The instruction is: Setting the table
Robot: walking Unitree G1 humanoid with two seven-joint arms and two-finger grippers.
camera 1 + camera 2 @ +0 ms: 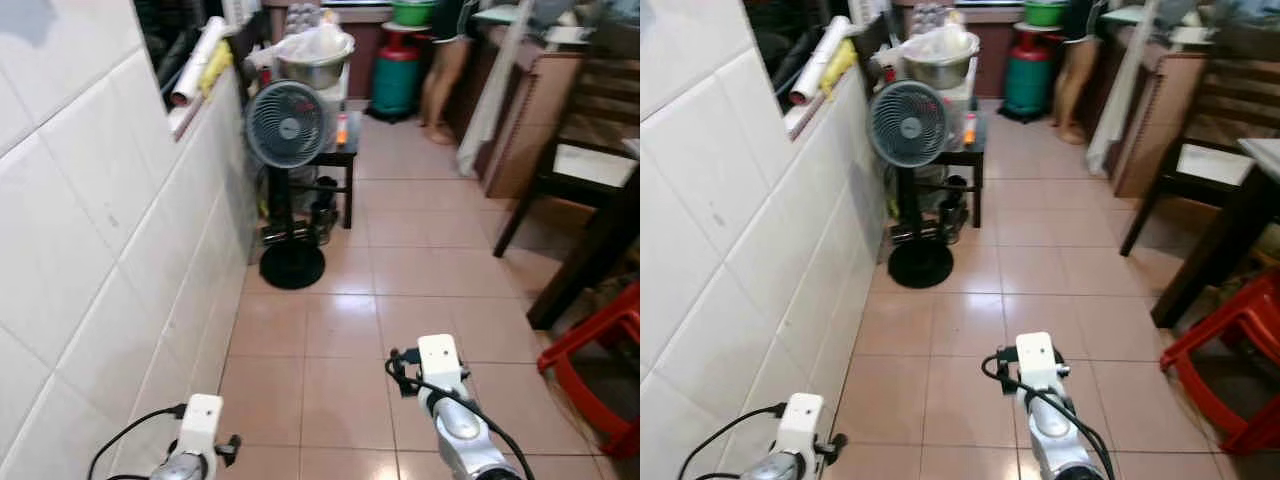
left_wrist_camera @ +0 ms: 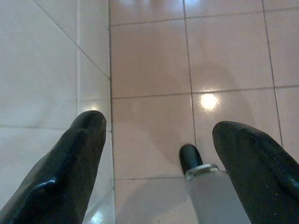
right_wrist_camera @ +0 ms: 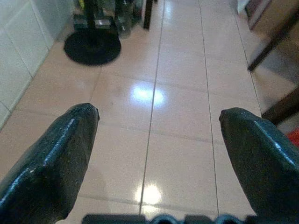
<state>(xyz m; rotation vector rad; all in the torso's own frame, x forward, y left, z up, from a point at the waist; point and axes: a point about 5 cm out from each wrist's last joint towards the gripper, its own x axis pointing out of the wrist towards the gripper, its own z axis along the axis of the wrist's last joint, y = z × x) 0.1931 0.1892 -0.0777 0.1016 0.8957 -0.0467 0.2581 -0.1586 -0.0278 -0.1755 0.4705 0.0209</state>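
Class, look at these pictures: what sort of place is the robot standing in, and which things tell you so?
Probably a home kitchen passage. A gas cylinder stands at the far end, a big metal bowl sits on a side table behind a fan, and a dark table with a red stool stands on the right.

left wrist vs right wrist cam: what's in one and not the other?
Left wrist: white wall tiles beside the left gripper, plus a silver, black-tipped cylinder I can't identify. Right wrist: the fan's round black base and a dark furniture leg ahead of the right gripper. Both: jaws open, nothing held, over pink floor tiles.
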